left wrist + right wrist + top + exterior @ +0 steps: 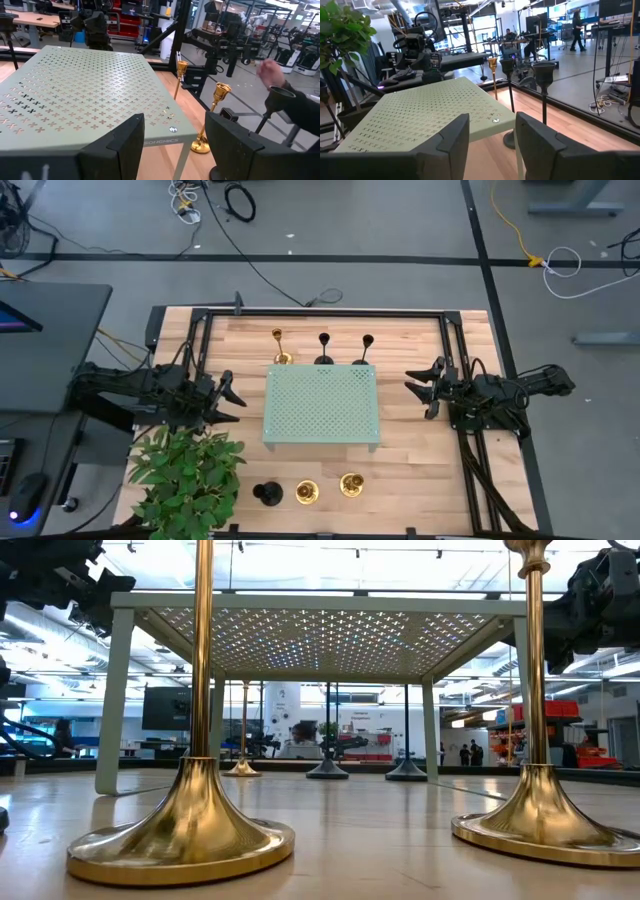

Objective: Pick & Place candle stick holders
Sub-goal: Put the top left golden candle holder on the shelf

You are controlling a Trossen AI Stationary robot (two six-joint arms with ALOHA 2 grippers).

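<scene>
Hovering both my arms off the two sides of the table [420, 460], nothing held. Table is light wood with a dark frame along its edges. Plant [188, 472] sits at the near left corner, leaves reaching under my left arm.

Tray [321, 406], pale green, perforated, stands on four legs mid-table, top bare. In the low view it reads as a raised deck [320, 638] with the far holders visible under it.

My left gripper [226, 398] is just off the tray's left edge, fingers [125, 142] apart, empty, pointing at the tray. My right gripper [424, 387] is off the tray's right edge, a bit farther out, fingers [451, 140] apart, empty too.

Holders, six, all upright, all on the table, none on the tray. Far row, just behind the tray: gold holder [281, 348] at the left, then black holder [324, 348], then second black holder [364, 350]. Near row, in front of the tray: third black holder [267, 494] at the left, second gold holder [306, 493] in the middle, third gold holder [351, 484] at the right. Near gold pair fills the low view up close, stems [204, 650] rising out of frame.

A person's hand [272, 74] and dark sleeve show beyond the table in my left wrist view.
</scene>
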